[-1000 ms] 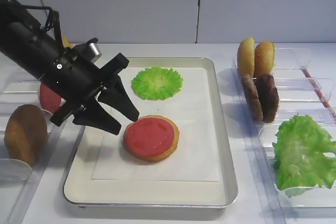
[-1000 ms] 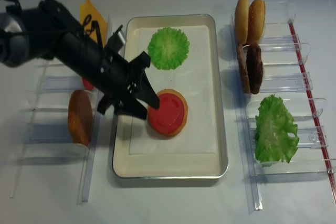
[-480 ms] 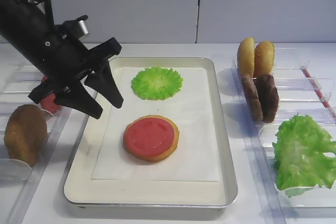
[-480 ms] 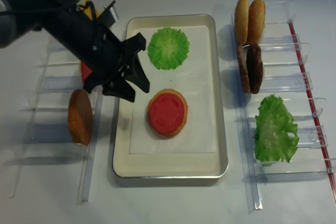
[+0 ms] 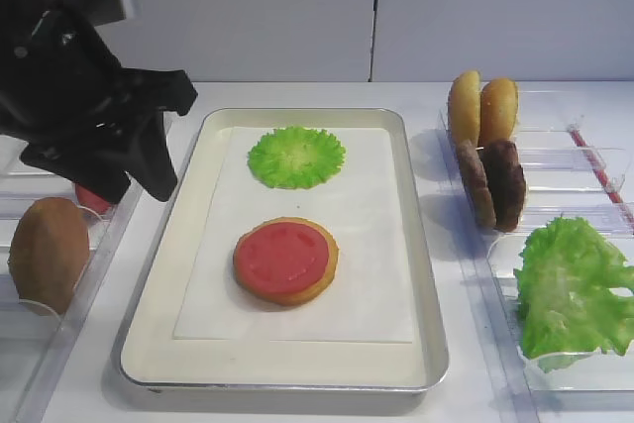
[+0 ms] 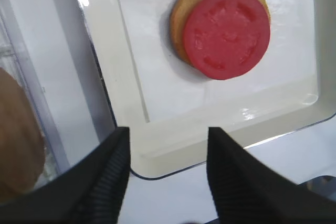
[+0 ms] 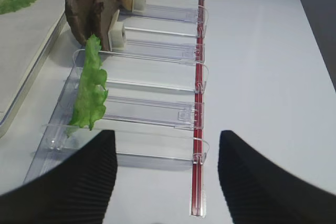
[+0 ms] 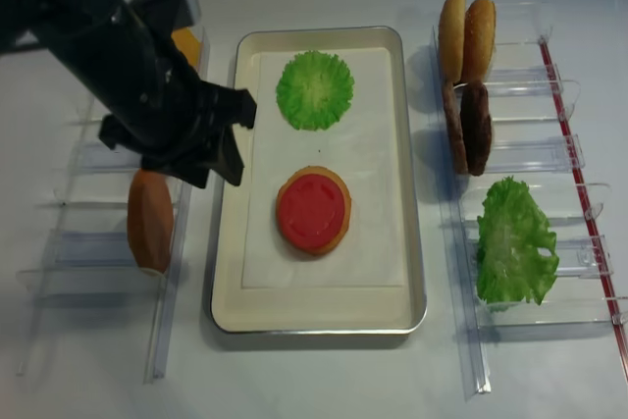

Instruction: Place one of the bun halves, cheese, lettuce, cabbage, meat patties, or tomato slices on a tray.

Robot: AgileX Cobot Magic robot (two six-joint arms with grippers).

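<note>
With a tomato slice (image 5: 281,257) already lying flat on a bun half (image 5: 319,278) near the middle of the tray (image 5: 426,294), and a round green leaf (image 5: 295,156) at its twelve o'clock on the paper liner (image 5: 371,245), your job now is judged to be choosing and fetching the next ingredient. Your left gripper (image 8: 211,149) hangs empty above the tray's nine o'clock rim, its jaws partly open and nothing between them. Your right gripper (image 7: 165,174) also stands partly open and empty, short of the near end of the clear bins (image 7: 157,111) at the tray's three o'clock.

If you want a patty, use the right arm: the meat patties (image 5: 492,183) stand on edge just in front of the upright bun halves (image 5: 481,108), so come down from above and straddle only the outer disc. The lettuce (image 5: 572,289) sits nearest you in that row. On the left, a second red slice (image 5: 92,198) shows partly behind the arm, with a brown bun (image 5: 48,253) nearer. Lift clear of the bin wall before crossing the rim.
</note>
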